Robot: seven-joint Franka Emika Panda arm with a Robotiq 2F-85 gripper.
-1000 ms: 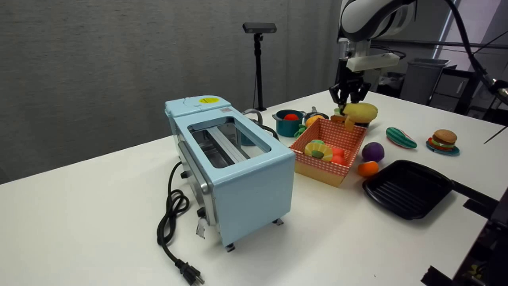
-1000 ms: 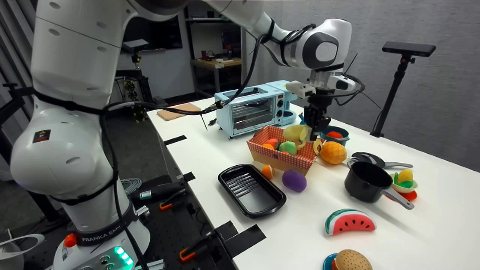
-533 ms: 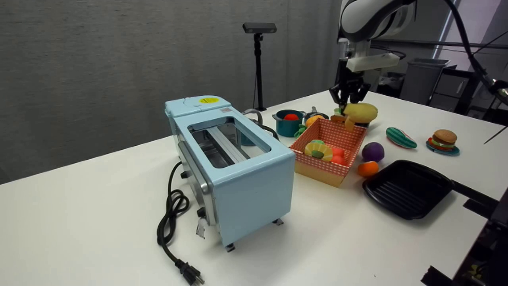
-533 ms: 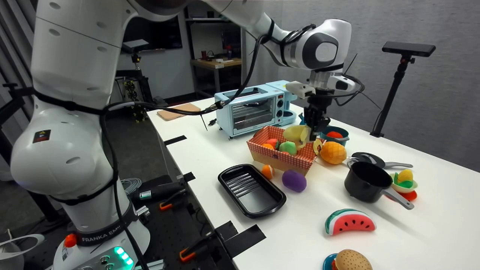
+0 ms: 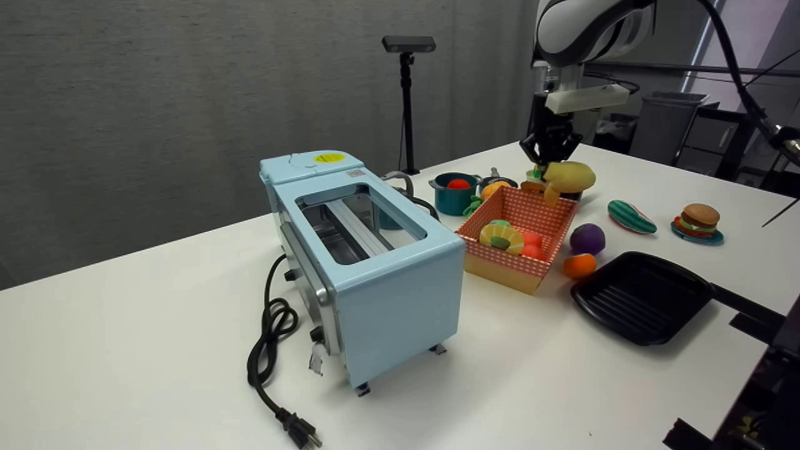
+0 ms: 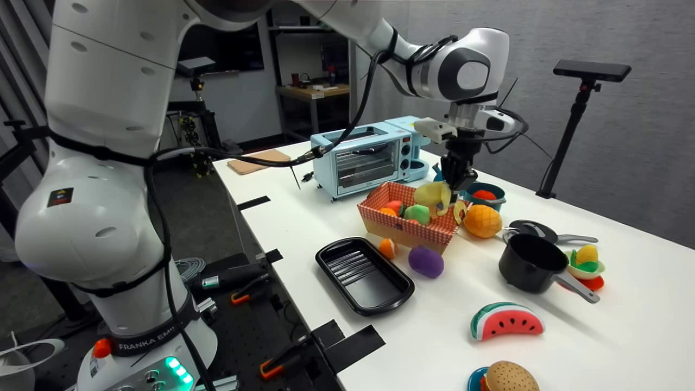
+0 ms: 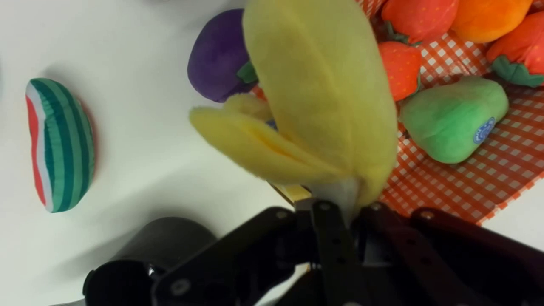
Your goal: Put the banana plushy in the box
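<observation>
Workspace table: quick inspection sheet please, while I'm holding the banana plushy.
Surface: white table, black tape at the edge.
Job's things: banana plushy held up, overlapping the rim of the box in the wrist view; toy fruit inside.
Clutter: purple toy, orange toy, black pan and toaster near the box.
End effector: gripping the banana plushy by one end.
Cables: power cord bunched on the table, plug loose; arm cable hanging in a curve.
Surroundings: camera on a stand by the table; people: nothing seen.

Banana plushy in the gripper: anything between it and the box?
Nothing visible stands between them. The gripper holds the banana plushy over the rim of the box; strawberry plushies and a green pear-shaped plushy lie inside. Rim clearance is hard to judge.
</observation>
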